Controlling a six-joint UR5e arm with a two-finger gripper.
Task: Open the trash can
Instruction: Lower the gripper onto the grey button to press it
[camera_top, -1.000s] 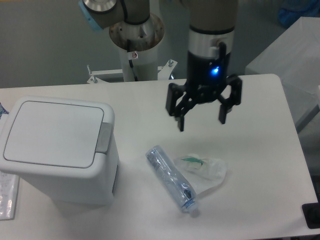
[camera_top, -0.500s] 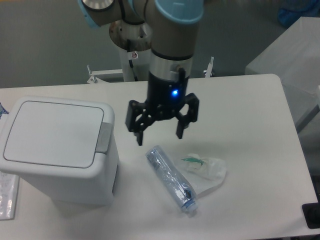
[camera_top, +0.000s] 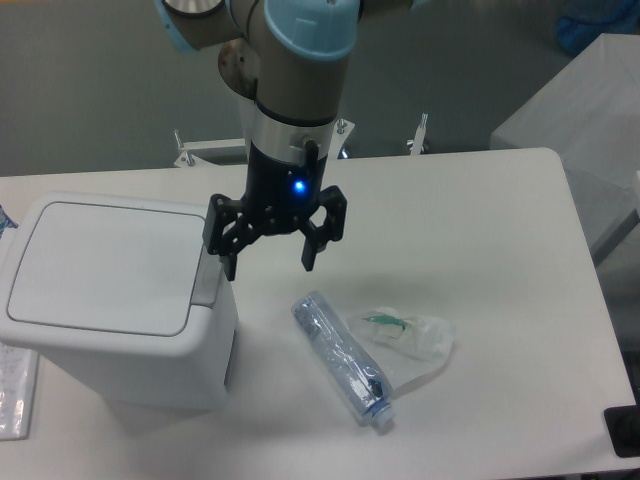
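The trash can (camera_top: 120, 300) stands at the left edge of the tabletop (camera_top: 500, 260), toward the front corner. It is a white boxy plastic bin, and its rounded-rectangle lid (camera_top: 100, 265) lies flat and shut, so I cannot see inside. A grey tab (camera_top: 207, 275) sits on the rim at the lid's right side. My gripper (camera_top: 270, 255) hangs with its black fingers spread apart, holding nothing; one fingertip (camera_top: 229, 266) is just above the grey tab, the other over bare table to its right.

Right of the bin, near the front edge, a clear plastic bottle (camera_top: 342, 357) lies on its side, ribbed and crumpled. A crinkled clear wrapper (camera_top: 410, 338) with a green mark touches it.

The tabletop is smooth and white. Behind its far edge stands my metal base (camera_top: 250, 70) against a grey floor, and a pale table (camera_top: 570, 110) stands off the right corner.
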